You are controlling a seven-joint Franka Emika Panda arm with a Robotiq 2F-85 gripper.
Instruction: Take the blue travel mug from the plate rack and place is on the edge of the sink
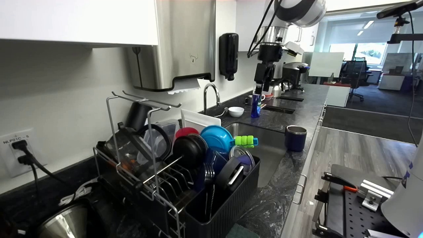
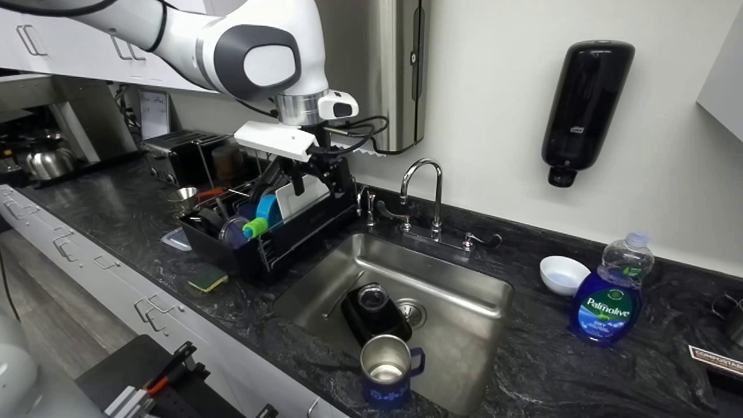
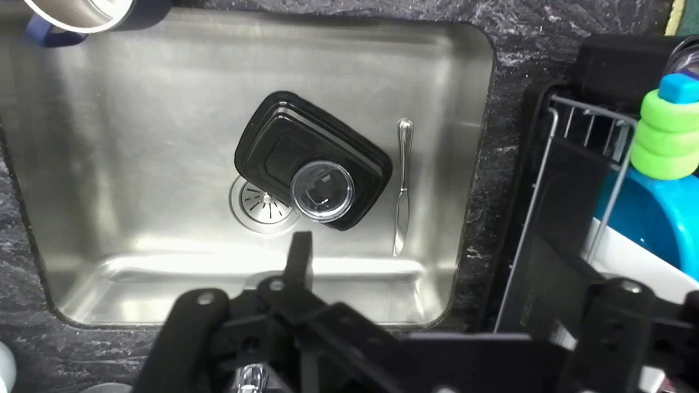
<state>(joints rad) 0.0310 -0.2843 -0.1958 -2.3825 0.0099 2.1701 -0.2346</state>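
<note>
The blue travel mug stands upright and uncovered on the counter at the sink's front edge. In an exterior view the mug shows its handle turned toward the basin; part of it shows at the wrist view's top left. The sink holds a black container, a clear round item and a knife. The plate rack stands beside it, crowded with dishes. My gripper is open and empty, high above the sink and rack, away from the mug. Its fingers are wide apart in the wrist view.
A metal faucet rises behind the sink. A blue soap bottle and a white bowl stand on the counter beyond it. A sponge lies before the rack. A paper towel dispenser hangs on the wall.
</note>
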